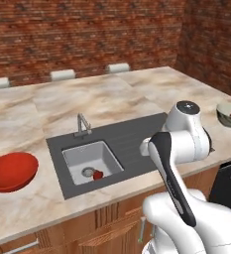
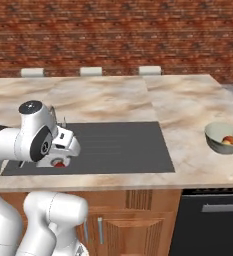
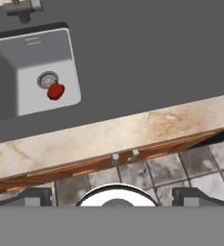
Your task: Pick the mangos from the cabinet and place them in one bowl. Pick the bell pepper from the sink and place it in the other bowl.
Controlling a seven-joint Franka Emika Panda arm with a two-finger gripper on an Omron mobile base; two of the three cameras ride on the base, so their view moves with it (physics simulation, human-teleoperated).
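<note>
You are looking across the marble counter point(image 1: 102, 99), which is carrying everything here. Set into it is the dark drainboard panel point(image 1: 132, 136), and in its left part the sink point(image 1: 89, 158) is sitting with the faucet point(image 1: 82, 124) behind it. The red bowl point(image 1: 12, 171) is resting on the counter well to the left of the sink; the grey-green bowl point(image 2: 224, 137) is standing far to the right with a mango point(image 2: 230, 140) already lying in it. The bell pepper point(image 3: 56, 91) is lying on the sink floor, touching or just beside the drain point(image 3: 47, 79). Your gripper point(image 3: 112, 196) is hanging spread wide and empty, out over the counter's front edge. In the hand view, the pepper is lying ahead and to the left of the fingertips, and lower, so you are likely needing to reach forward, left and down into the basin. The pepper is roundish, with no clear long axis.
</note>
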